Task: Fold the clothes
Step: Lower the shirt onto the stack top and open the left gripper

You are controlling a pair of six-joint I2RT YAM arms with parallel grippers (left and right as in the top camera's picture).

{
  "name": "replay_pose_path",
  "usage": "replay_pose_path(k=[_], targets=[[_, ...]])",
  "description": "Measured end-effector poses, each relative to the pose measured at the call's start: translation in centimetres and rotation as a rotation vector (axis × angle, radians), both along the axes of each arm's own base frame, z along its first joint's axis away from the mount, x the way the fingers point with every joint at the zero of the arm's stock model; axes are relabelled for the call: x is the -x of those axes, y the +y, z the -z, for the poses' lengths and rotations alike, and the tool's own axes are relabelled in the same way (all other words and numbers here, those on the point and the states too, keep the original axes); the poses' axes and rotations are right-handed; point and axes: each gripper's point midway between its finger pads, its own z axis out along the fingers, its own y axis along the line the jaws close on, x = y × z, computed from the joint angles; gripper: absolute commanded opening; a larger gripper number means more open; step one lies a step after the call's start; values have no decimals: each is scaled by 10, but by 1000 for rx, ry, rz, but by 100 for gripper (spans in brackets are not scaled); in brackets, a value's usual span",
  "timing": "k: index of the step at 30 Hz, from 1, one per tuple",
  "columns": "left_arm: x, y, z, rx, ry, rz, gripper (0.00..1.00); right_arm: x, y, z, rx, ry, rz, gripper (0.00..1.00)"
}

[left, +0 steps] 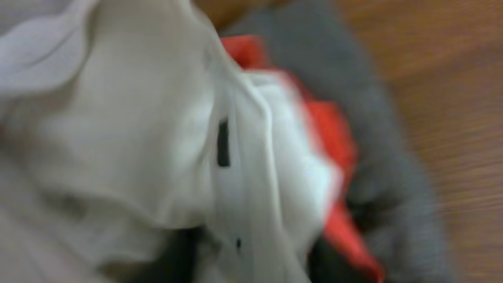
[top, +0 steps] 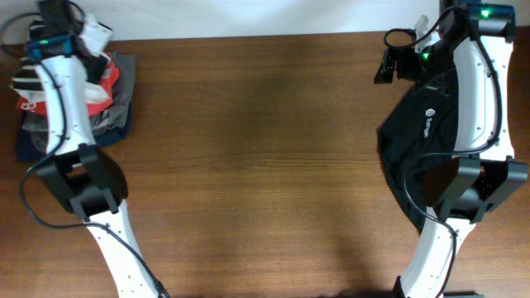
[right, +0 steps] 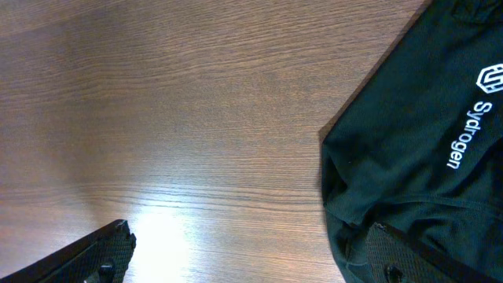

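The task looked well under way. The white T-shirt (left: 118, 134) lay bunched at the bench's (top: 248, 149) far left corner, on top of a red garment (left: 330, 134) and a grey one (left: 393, 181), with no flat fold showing in it. The left pincer (top: 91, 54) hung over that heap at the same corner. Its wrist view was filled with blurred cloth and the fingertips showed only as dark blurs at the bottom edge, so I could not tell whether it was apart or clamped on the shirt. The black garment (top: 431, 124) sat crumpled at the bench's far right side, also unfolded. The right pincer (right: 255, 255) stood wide apart well above the bench beside it, holding nothing. Judging from this, the black garment had yet to be spread out flat on the bench and folded.
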Motion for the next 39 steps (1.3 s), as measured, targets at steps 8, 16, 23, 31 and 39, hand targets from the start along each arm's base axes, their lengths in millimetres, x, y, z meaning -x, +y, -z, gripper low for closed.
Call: replay_pose_path(k=[8, 16, 23, 31, 39], targets=[[17, -30, 57, 67, 152, 45, 99, 0, 0, 0, 0, -1, 0, 99], [23, -37, 31, 74, 160, 49, 99, -6, -1, -1, 3, -24, 0, 99], [7, -56, -27, 65, 29, 68, 99, -6, -1, -1, 4, -24, 0, 99], [-22, -44, -82, 113, -222, -27, 39, -6, -1, -1, 4, -27, 0, 99], [-40, 21, -117, 296, -492, -223, 1, -6, -1, -1, 4, -25, 0, 99]])
